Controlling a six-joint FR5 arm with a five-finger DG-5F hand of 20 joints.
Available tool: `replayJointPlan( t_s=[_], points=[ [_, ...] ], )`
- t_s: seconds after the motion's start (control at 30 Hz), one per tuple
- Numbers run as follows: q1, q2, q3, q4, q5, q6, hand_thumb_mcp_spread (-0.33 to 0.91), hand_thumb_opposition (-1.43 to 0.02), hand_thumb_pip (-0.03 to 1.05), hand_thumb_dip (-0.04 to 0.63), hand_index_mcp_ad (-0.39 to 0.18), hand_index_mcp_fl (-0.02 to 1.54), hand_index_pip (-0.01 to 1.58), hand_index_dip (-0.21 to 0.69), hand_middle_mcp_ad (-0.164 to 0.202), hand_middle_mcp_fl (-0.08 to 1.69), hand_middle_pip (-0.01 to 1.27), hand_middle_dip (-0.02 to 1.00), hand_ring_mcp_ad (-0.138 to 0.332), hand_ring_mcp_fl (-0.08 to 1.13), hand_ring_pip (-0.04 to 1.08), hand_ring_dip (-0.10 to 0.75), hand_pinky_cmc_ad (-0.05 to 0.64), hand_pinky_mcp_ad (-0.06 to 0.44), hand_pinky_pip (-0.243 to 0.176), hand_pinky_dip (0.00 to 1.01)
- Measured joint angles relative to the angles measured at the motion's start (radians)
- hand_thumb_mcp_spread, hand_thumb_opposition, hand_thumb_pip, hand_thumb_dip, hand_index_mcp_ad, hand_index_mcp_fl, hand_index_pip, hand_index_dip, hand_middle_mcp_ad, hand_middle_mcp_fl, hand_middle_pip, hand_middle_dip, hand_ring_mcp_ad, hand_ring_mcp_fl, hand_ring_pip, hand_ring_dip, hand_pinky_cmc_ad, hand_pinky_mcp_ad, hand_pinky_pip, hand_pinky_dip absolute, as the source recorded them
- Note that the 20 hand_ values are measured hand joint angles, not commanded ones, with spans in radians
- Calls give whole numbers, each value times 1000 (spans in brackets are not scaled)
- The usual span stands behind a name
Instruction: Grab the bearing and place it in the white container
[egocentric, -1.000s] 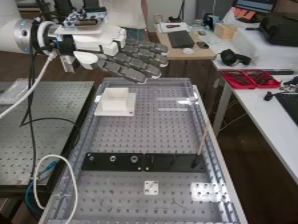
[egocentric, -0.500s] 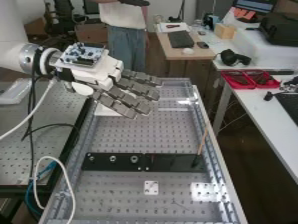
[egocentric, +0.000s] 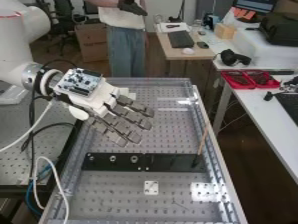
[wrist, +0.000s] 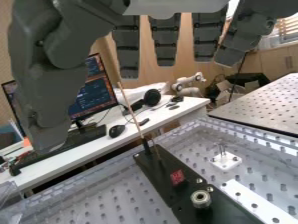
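Container (egocentric: 124, 91) (white), mostly behind robot hand (egocentric: 98, 101)

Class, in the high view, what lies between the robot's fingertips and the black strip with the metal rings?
Nothing but bare, perforated bench top shows between the hand and the black strip in the high view.

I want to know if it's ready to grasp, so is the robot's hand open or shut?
Open: the hand has its fingers extended nearly straight, with gaps between them, holding nothing.

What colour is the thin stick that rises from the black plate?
The stick is light brown, seen best in the wrist view.
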Motion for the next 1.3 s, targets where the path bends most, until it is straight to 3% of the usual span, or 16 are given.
replayJointPlan(
  t_s=[0.3, 0.5, 0.57, 0.77, 0.97, 1.03, 1.2, 1.3],
  points=[
    [-9, -13, -15, 45, 18, -3, 468, -709, 442, 188, -72, 176, 564, 202, 113, 164, 152, 269, 227, 12, 96, 56, 326, 216, -87, 138],
    [-11, -22, -11, 53, 24, -12, 464, -709, 456, 188, -72, 120, 653, 201, 113, 276, 148, 384, 227, 80, 98, 131, 326, 216, -28, 140],
    [-11, -27, -8, 49, 26, -17, 464, -726, 463, 216, -72, 110, 675, 199, 113, 284, 143, 428, 211, 82, 101, 148, 326, 215, -10, 140],
    [-7, -45, 2, 34, 41, -27, 464, -740, 463, 220, -70, 106, 757, 199, 113, 147, 126, 419, 192, 47, 96, 159, 328, 215, -2, 138],
    [-12, -63, 10, 45, 37, -94, 457, -771, 463, 216, -70, 91, 819, 195, 113, 7, 122, 328, 195, 0, 99, 159, 326, 232, -12, 136],
    [-27, -71, 11, 71, 6, -129, 459, -789, 463, 216, -73, 87, 859, 215, 106, 3, 113, 293, 180, 0, 87, 162, 326, 234, -17, 140],
    [-88, -104, 27, 73, -101, -146, 463, -805, 463, 216, -72, 87, 901, 239, 110, 3, 113, 229, 182, 0, 91, 147, 326, 232, -61, 138],
    [-127, -126, 43, 65, -176, -165, 459, -805, 464, 216, -75, 108, 951, 250, 110, 7, 113, 211, 176, 0, 89, 136, 326, 229, -61, 138]
  ],
)
